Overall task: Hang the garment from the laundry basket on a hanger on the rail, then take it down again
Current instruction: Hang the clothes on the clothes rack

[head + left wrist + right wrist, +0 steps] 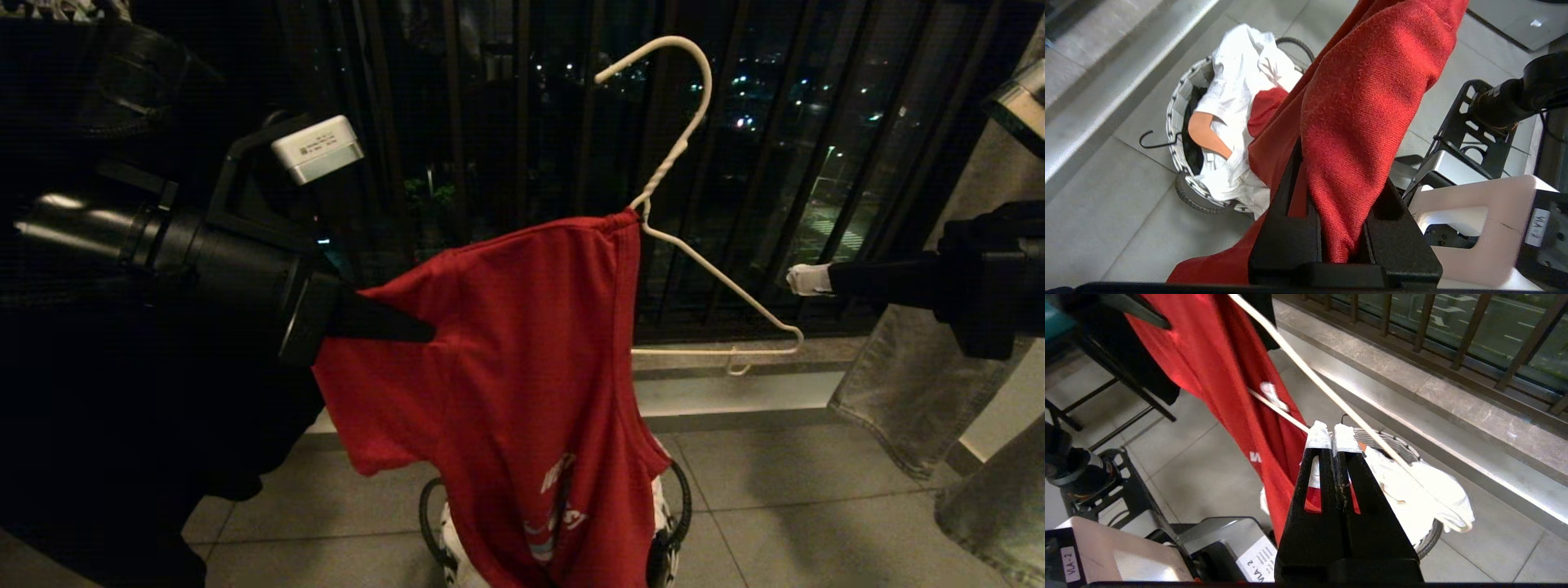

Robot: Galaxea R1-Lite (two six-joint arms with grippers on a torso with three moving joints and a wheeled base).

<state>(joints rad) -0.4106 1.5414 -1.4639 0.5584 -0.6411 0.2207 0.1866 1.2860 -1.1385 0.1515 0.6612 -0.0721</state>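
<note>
The jaws of the left gripper (1331, 212) are pinched on a fold of the garment (522, 367), a red T-shirt with white lettering low on its front; the cloth runs between the two black fingers and out past their tips. The jaws of the right gripper (1331, 435) are pressed together on nothing, their white-taped tips just beside the thin hanger (702, 261) but, as far as the right wrist view shows, not gripping it.

The garment hangs in mid-air in front of the dark balcony railing (522, 122), draped over one shoulder of the hanger only. Its collar sits bunched at the twisted neck, and its body falls down to the laundry basket (1180, 122) on the tiled floor (816, 506) below. The other shoulder of the hanger is bare and slopes down toward the right gripper, its long axis running from the neck outward to that side. White cloth (1241, 81) and a tan wooden hanger (1208, 136) lie in the basket.

The relation that matters: the bare wire arm lies on the right gripper's side and nearer to it, while the loose cloth lies on the left gripper's side. My judgement is that the shirt must be drawn across the neck onto that bare shoulder, with the hanger steadied so it does not swing
</note>
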